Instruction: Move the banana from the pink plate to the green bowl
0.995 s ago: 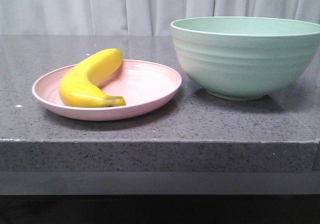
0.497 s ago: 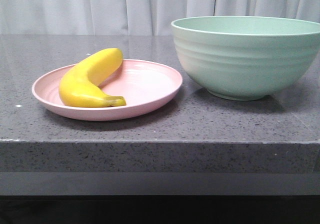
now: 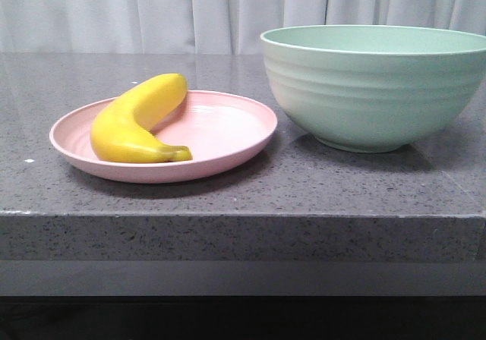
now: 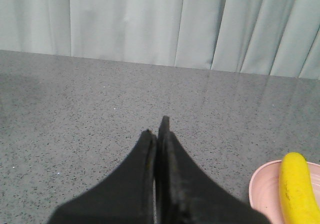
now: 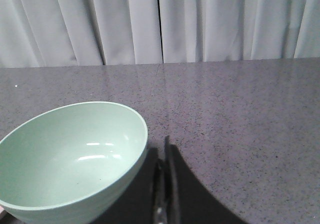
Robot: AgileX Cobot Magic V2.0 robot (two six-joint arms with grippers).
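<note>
The yellow banana [image 3: 135,120] lies on the left half of the pink plate [image 3: 228,131], its dark stem tip toward the front. The green bowl [image 3: 372,86] stands empty to the right of the plate. No gripper shows in the front view. In the left wrist view my left gripper [image 4: 156,130] is shut and empty over bare counter, with the plate's edge [image 4: 260,189] and the banana [image 4: 297,189] off to its side. In the right wrist view my right gripper [image 5: 163,146] is shut and empty, close beside the bowl [image 5: 70,154].
The grey speckled counter [image 3: 243,188] ends in a front edge near the camera. Pale curtains [image 3: 152,10] hang behind the counter.
</note>
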